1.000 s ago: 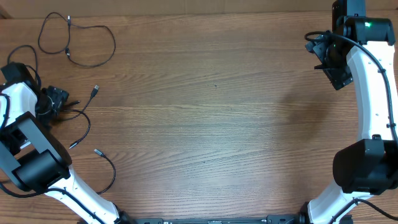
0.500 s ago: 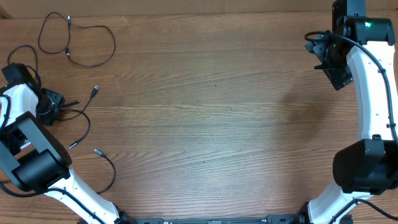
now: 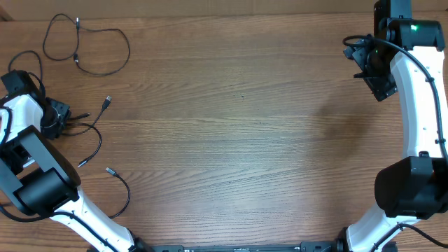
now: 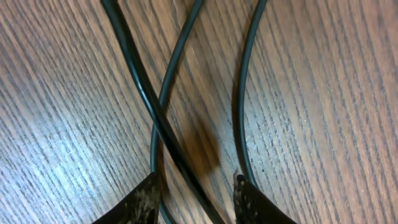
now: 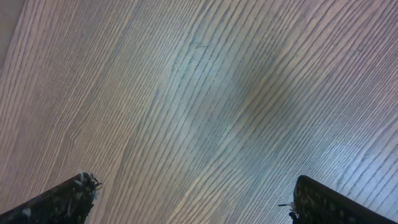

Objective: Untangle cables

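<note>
The left gripper sits at the left edge of the surface, down on the cables. Over the last second its jaws have drawn in from wide to a partial gap; in the left wrist view two black strands run between the fingertips, one thicker strand crossing over a thinner one, with bare wood visible between them, so it has no firm hold on them yet. I judge this to be the closing stage of a grasp on the crossing. From there the strands trail right toward a silver-tipped plug; a separate loop lies well apart near the far edge. The right gripper has not changed; it hangs fully spread and empty over bare wood on the right side, well away from the cords.
</note>
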